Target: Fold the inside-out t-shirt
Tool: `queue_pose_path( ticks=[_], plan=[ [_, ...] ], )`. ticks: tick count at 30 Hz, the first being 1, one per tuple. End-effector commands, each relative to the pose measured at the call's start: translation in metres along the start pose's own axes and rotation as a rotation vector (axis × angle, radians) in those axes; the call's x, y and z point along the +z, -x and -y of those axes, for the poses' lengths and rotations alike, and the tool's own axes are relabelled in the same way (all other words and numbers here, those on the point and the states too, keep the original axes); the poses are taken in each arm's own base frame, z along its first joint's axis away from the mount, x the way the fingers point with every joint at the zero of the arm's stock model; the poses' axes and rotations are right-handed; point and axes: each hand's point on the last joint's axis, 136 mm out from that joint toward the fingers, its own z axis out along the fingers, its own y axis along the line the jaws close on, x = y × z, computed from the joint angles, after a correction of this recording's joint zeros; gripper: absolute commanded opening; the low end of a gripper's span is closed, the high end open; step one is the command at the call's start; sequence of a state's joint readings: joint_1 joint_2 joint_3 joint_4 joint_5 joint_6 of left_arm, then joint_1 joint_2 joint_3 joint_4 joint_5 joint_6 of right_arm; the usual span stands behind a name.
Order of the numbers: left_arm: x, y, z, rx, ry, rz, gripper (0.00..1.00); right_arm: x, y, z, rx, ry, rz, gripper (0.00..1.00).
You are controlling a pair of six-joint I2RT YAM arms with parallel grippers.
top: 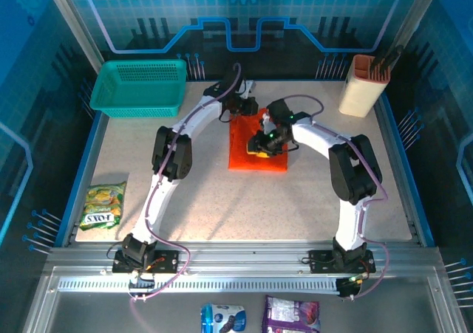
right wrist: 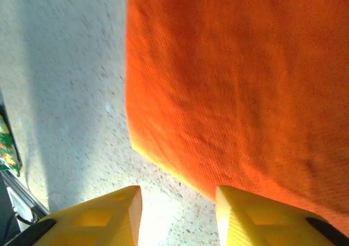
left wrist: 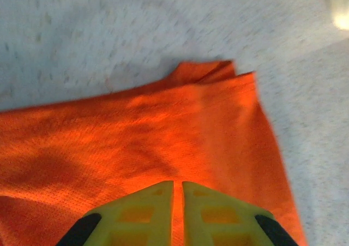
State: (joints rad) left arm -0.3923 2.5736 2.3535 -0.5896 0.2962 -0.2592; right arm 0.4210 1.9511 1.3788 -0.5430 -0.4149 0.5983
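The inside-out t-shirt (top: pixel 240 158) lies flat on the speckled table (top: pixel 222 207) as a compact orange-red rectangle, already several layers thick. I judge the folding to be at its last step, either releasing the final fold or squaring it up. At the shirt's far corner, the left wrist view shows a lower layer poking out a little past the top one, so the stack is not quite flush. The left gripper (left wrist: pixel 178 183) sits low over the shirt with its jaws closed to a thin slit, and I see no cloth pinched between them. The right gripper (right wrist: pixel 177 191) has its jaws parted. Bare table shows in the gap, and the shirt's folded edge lies just beyond the fingertips, apart from them. If I call the fold finished, my next move is to lift both grippers straight up off the shirt so nothing drags the top layer askew. If I want that corner tidied first, the left jaws must open and take only the stray layer. Further out, a teal mesh basket (top: pixel 137 108) stands to the far left of the shirt and a beige holder (top: pixel 361 89) to its far right. A green snack packet (top: pixel 102 205) lies well off to the shirt's near left.
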Motion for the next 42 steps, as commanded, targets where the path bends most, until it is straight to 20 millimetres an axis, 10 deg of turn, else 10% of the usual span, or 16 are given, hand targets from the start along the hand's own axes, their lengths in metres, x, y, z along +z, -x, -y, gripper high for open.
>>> queue_pose_path(
  ticks=[1, 11, 16, 23, 32, 42],
  plan=[
    [0.003, -0.017, -0.021, -0.092, 0.009, -0.073, 0.12, 0.0, 0.002, 0.027, 0.093, -0.001, 0.024, 0.37],
    [-0.031, -0.073, -0.036, -0.138, 0.073, -0.112, 0.12, -0.051, 0.016, 0.123, 0.178, -0.17, 0.081, 0.35],
    [-0.052, -0.119, -0.034, -0.223, 0.06, -0.122, 0.11, -0.081, 0.017, 0.099, 0.126, -0.142, 0.13, 0.35],
    [-0.076, -0.187, -0.026, -0.32, 0.066, -0.156, 0.12, -0.037, -0.03, 0.025, 0.005, 0.022, -0.021, 0.36],
    [-0.111, -0.238, -0.002, -0.381, 0.033, -0.144, 0.13, 0.005, -0.047, 0.049, -0.001, -0.085, -0.095, 0.36],
    [-0.16, -0.228, -0.004, -0.438, 0.069, -0.05, 0.23, -0.007, -0.121, 0.108, -0.004, -0.217, -0.22, 0.36]
  ],
)
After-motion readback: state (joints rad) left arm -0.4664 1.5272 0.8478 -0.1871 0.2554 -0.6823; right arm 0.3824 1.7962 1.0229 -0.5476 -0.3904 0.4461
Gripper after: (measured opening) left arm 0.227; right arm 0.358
